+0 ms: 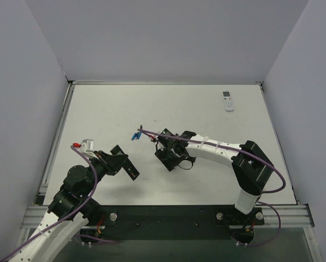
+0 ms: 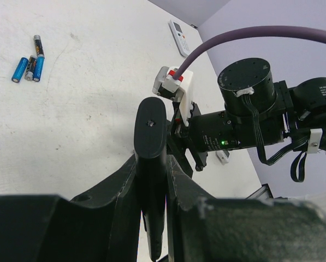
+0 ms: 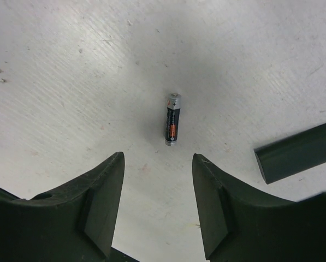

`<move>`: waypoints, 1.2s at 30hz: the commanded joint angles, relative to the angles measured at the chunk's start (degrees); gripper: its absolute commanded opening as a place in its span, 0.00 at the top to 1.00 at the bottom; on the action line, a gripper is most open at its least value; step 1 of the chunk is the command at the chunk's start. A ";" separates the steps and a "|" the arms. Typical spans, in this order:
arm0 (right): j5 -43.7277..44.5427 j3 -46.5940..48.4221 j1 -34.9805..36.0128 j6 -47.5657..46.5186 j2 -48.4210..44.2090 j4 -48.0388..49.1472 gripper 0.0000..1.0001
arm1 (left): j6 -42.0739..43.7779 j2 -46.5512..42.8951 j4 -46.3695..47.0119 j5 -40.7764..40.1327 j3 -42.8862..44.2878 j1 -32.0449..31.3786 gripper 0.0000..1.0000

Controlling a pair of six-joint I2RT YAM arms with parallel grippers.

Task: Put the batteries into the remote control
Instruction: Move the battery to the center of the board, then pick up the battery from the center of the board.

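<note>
My left gripper (image 2: 152,164) is shut on the black remote control (image 2: 150,134), which stands edge-on between the fingers above the table. In the top view the left gripper (image 1: 122,162) holds the remote (image 1: 132,171) at the front left. My right gripper (image 3: 157,158) is open and empty, close above the table, with one dark battery (image 3: 173,118) lying just beyond its fingertips. In the top view the right gripper (image 1: 165,158) is near the middle. Three more batteries (image 2: 29,65), two blue and one dark, lie together near the middle of the table; they show blue in the top view (image 1: 135,135).
A short black flat piece (image 3: 296,153) lies on the table right of the right gripper. A white remote with a screen (image 1: 227,100) lies at the back right. A small white object (image 2: 223,157) lies under the right arm. Grey walls stand on three sides.
</note>
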 commanded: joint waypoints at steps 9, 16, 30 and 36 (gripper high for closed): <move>-2.51 6.24 -0.97 -5.92 6.22 -3.12 0.67 | 1.28 -1.43 0.15 0.56 2.63 -0.26 1.00; -2.08 8.53 -0.88 -8.21 9.91 -4.18 0.72 | 1.72 -1.42 -0.21 1.18 2.81 -0.26 1.00; -0.06 10.82 0.43 -18.57 12.73 -7.96 0.92 | 2.51 -1.43 -0.30 1.62 3.25 -0.26 1.00; -0.67 10.11 4.65 -35.18 12.47 -9.45 0.96 | 3.39 -1.34 0.14 2.58 3.69 -0.26 1.00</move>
